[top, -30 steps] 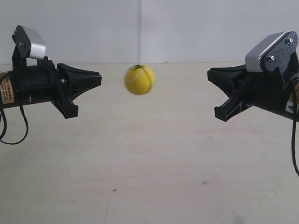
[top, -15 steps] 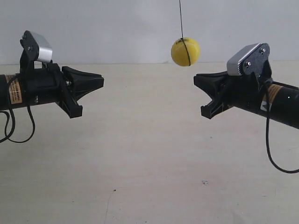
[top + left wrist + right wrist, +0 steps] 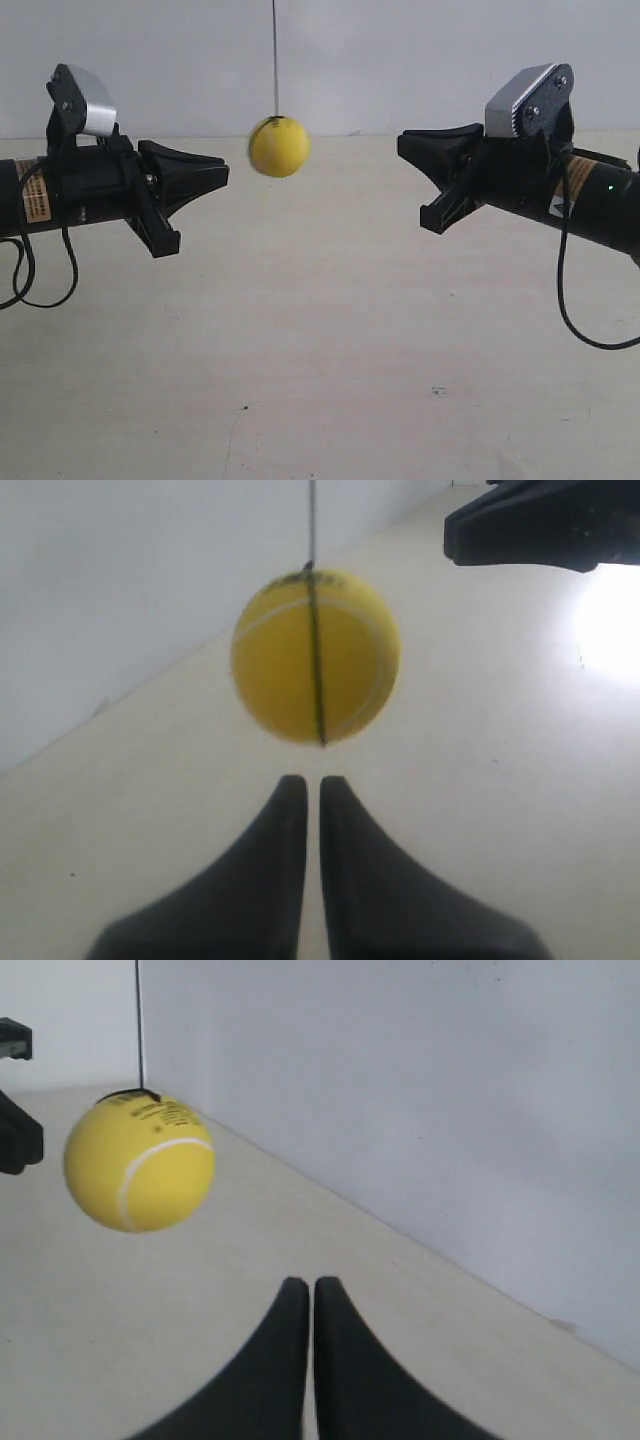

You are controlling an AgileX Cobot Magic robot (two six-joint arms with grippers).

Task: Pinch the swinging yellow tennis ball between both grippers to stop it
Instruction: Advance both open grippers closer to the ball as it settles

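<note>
**Claws.** My left claw (image 3: pixel 312 785) has both fingers together with only a hairline slit between them, and it holds nothing. My right claw (image 3: pixel 307 1285) is the same, fingers together and empty.

**Ball.** The ball (image 3: pixel 315 655) hangs in the air on a thin dark string (image 3: pixel 311 520), between the two claws and touching neither.

**View differences.**
- The left wrist view puts the ball straight ahead of my left tips, with the string running down its face. My right claw's black body shows beyond it.
- The right wrist view shows the ball off to one side of my right tips. Its white seam and small dark print are plain here.
- Only the exterior view shows the spacing. The ball, blurred there, hangs near the tip of the arm at the exterior view's left (image 3: pixel 90 185). It is well apart from the arm at the exterior view's right (image 3: pixel 560 190).

**Materials.**
- The ball is bright yellow and fuzzy.
- The claws are matt black and taper to points.
- Each arm carries a silver-grey camera box (image 3: pixel 85 100).
- The bench (image 3: pixel 320 350) is pale, smooth and lightly scuffed.
- The wall (image 3: pixel 420 60) is plain white.
</note>
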